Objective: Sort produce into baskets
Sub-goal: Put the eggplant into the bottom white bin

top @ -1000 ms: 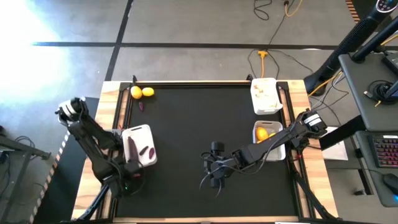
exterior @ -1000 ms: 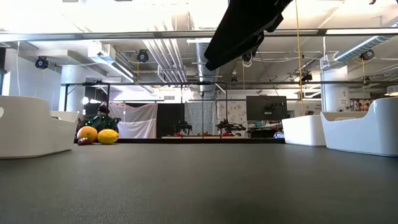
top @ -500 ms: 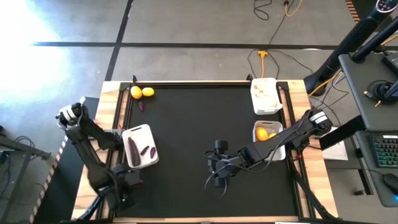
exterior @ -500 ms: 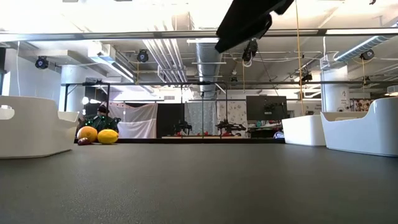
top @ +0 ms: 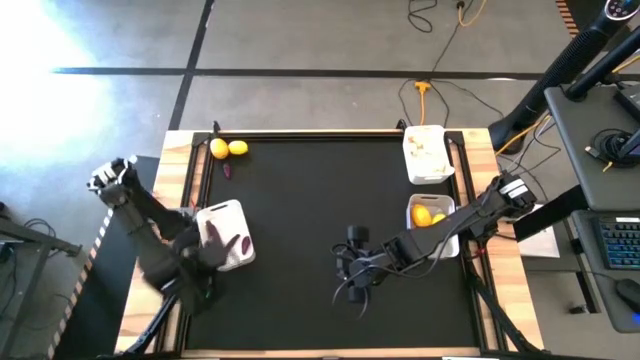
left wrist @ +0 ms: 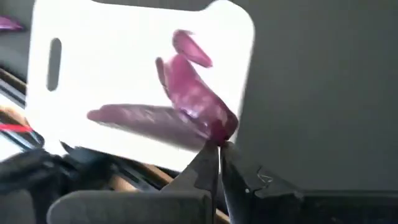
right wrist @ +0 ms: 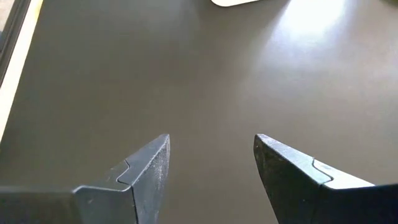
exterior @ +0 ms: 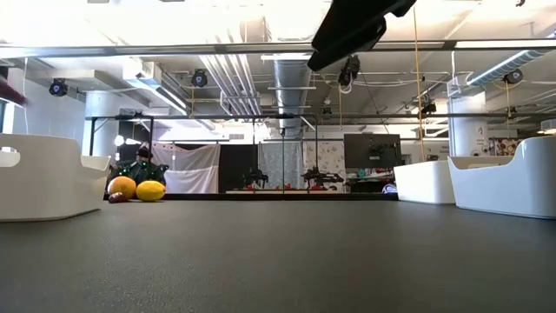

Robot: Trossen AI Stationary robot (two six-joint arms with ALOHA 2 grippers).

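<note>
My left gripper (left wrist: 217, 152) is shut on a dark purple piece (left wrist: 196, 99) just above the left basket (top: 232, 212). That basket holds a long slim purple piece (left wrist: 143, 118) and two smaller ones (left wrist: 189, 46). My right gripper (right wrist: 211, 168) is open and empty above the bare table middle (top: 350, 285). An orange, a lemon and a small purple piece (top: 227, 170) lie at the far left corner. The far right basket (top: 424, 152) holds garlic. The basket nearer to me (top: 445, 240) holds oranges and a lemon. My left gripper pinches the purple piece by one end (left wrist: 219, 132) between its two fingertips. The piece sticks out beyond the fingers over the basket's floor. I cannot tell whether it touches the basket.
Wooden rails (top: 180, 200) border the dark mat on the left and right. The middle and near parts of the mat (top: 300, 220) hold no objects. In the low view the left basket (exterior: 43, 174) and the two right baskets (exterior: 504, 183) stand at the sides.
My left arm has swung beside the left basket and shows blurred. A dark purple shape has come into the low view above that basket. My right gripper has drifted a little toward the table's right and near edges, still open.
</note>
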